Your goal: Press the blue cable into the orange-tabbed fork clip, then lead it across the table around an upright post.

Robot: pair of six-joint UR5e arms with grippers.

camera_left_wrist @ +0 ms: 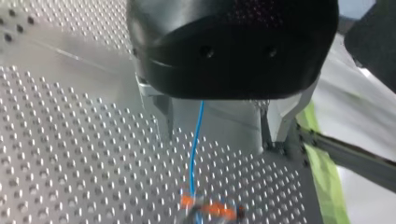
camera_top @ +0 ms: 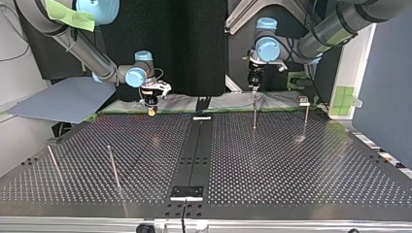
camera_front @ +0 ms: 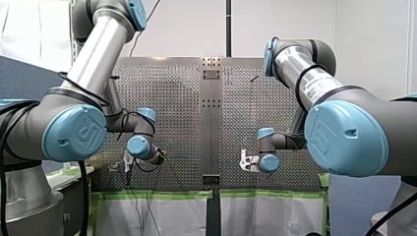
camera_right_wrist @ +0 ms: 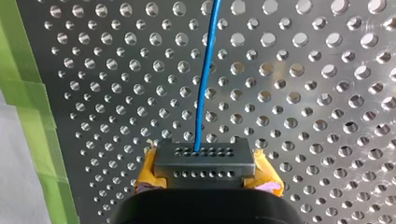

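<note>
Two hands busy: right hand (camera_right_wrist: pixel 205 158) pinches the cable (camera_right_wrist: pixel 205 79); left hand (camera_left_wrist: pixel 218 137) wide, cable dropping through it to the clip (camera_left_wrist: pixel 208 211). Clip step likely in hand, seating unclear. Next: round the post (camera_top: pixel 254 114), left of centre, top view.

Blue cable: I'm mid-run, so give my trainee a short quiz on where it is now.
1. True or false: in the right wrist view, the right end effector is shut on the cable.
2. In the left wrist view, the cable leads to: A) a post; B) the clip; C) green tape.
3. Fill in: the right end effector's pads are ____.
Key: 1 true; 2 B; 3 yellow.
</note>
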